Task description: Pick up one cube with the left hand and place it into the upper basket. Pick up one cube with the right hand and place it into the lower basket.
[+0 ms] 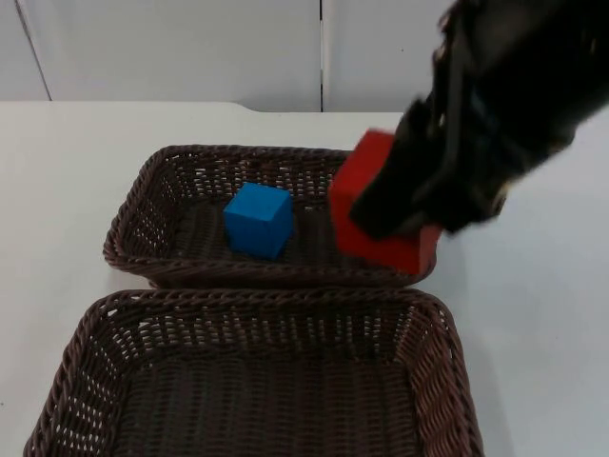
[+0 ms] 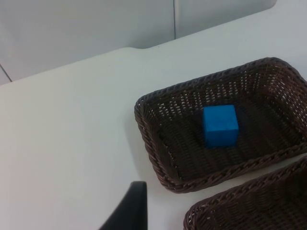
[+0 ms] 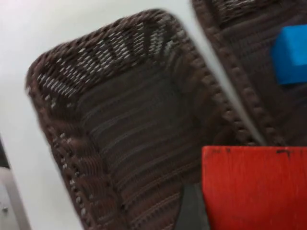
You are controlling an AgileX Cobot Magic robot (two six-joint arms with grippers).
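Carrying the red cube (image 1: pixel 381 205) above the right end of the upper basket (image 1: pixel 133 224), the right gripper (image 1: pixel 404 205) risks letting go too soon: from the top view the cube hangs over that basket's near right corner, so a release here would probably drop it into the wrong basket or onto the rim, where it could tip out onto the white table (image 1: pixel 67 171). The lower basket (image 1: pixel 95 324), its proper goal, lies just in front, with nothing in it. The right gripper's fingers are clamped on the red cube, though the blur hides exactly where they bear on its faces. A blue cube (image 1: pixel 258 219) already sits on the floor of the upper basket, near its middle. The left gripper (image 2: pixel 129 211) waits off to the side above bare table, and I cannot tell how far apart its fingers stand.
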